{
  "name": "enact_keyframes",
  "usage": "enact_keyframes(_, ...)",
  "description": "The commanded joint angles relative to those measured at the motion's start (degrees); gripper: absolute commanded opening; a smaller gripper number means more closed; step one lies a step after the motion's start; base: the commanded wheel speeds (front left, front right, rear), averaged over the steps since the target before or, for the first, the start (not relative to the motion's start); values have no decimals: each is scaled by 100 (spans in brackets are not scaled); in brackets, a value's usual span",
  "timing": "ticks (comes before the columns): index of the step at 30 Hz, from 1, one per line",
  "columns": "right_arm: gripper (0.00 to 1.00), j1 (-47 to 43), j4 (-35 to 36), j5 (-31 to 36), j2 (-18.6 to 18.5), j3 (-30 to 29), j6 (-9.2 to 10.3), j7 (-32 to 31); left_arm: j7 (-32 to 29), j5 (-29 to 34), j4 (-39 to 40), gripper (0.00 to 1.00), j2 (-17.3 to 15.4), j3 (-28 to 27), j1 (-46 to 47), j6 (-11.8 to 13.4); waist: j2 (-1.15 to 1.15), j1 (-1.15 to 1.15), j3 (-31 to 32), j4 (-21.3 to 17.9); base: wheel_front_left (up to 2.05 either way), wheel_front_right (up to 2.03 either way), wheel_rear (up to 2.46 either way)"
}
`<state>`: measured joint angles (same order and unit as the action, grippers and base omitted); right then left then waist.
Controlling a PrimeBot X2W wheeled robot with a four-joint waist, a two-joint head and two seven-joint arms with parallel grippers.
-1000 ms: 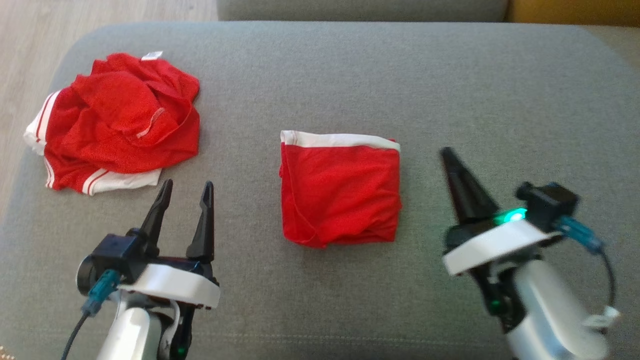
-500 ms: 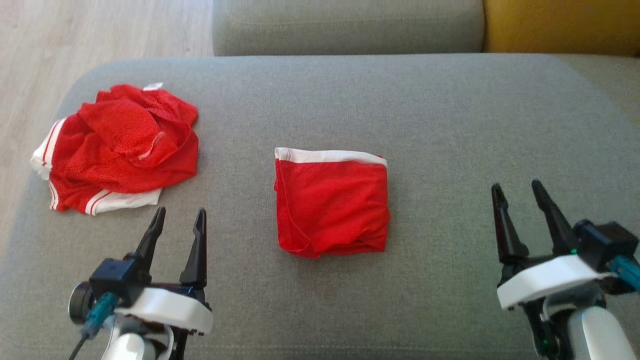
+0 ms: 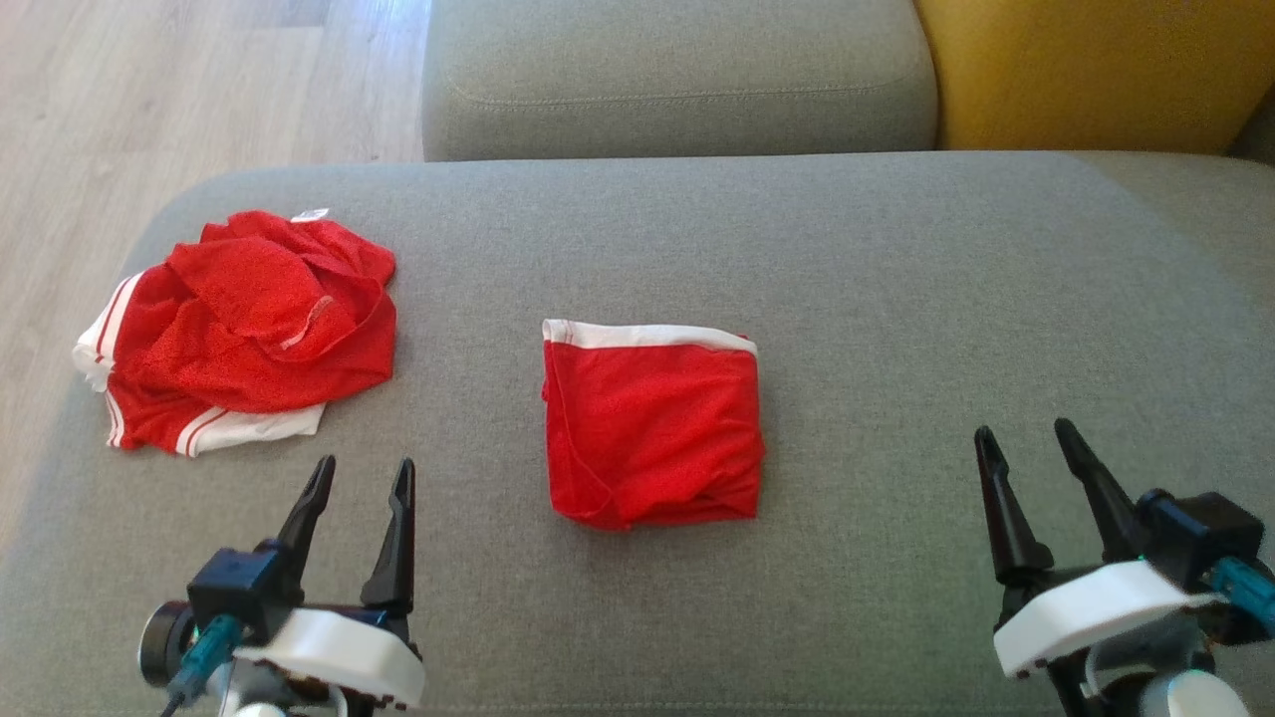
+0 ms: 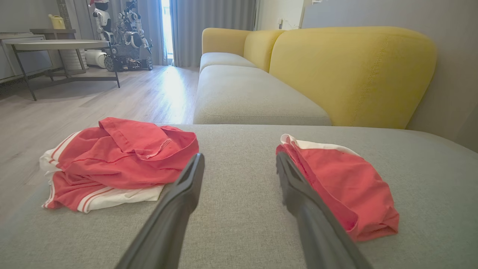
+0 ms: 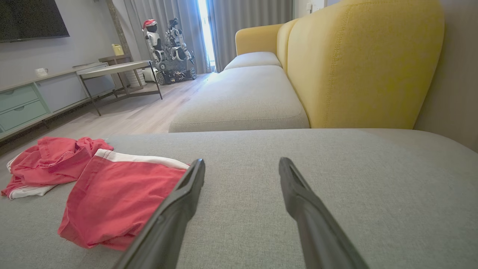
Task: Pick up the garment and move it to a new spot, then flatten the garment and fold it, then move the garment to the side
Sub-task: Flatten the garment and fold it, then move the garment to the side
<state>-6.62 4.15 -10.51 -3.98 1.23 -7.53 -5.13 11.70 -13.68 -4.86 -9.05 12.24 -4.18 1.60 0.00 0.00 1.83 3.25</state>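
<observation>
Now let go: right end effector [image 3: 1024, 430] stands spread, no longer pressed together, back at near right
Folded garment [image 3: 652, 423] lies free at mid cushion [image 3: 896, 249]; left end effector [image 3: 365, 462] spread too; folding looks done, the move aside remains

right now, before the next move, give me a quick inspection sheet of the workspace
surface: grey sofa cushion, flat and even
job's things: folded red garment, white band along its far edge, lying mid-cushion, not held
clutter: crumpled red garment with white stripes, heaped at the cushion's left end, apart from the folded one
grippers: left gripper and right gripper both open and empty, one on each side of the folded garment, touching neither garment
cables: teal-plugged cable at the left wrist, teal plug at the right wrist, both away from the clothes
surroundings: yellow backrest, second grey seat, wood floor, low table, another robot
</observation>
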Motion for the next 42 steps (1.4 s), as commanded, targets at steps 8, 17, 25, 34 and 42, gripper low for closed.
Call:
enact_keyframes(8,100,92,239,-21,23,105,4,-36,-12,-18,219,100,-137,-162,193,71,0,0,26,5,0,0,0)
enact_keyframes(17,100,146,203,22,23,172,4,-46,-8,-63,219,100,-156,-139,221,90,0,0,-2,-5,0,0,0)
enact_keyframes(25,100,183,156,23,24,182,4,-43,0,-84,215,100,-161,-98,273,109,0,0,-30,23,0,0,0)
enact_keyframes(34,100,604,-285,-68,59,314,4,-68,32,-77,287,100,-151,25,651,14,0,0,-501,315,0,0,0)
enact_keyframes(42,100,1404,-1381,-76,95,797,4,70,193,-38,134,100,-14,222,1243,-175,0,0,-1139,755,0,0,0)
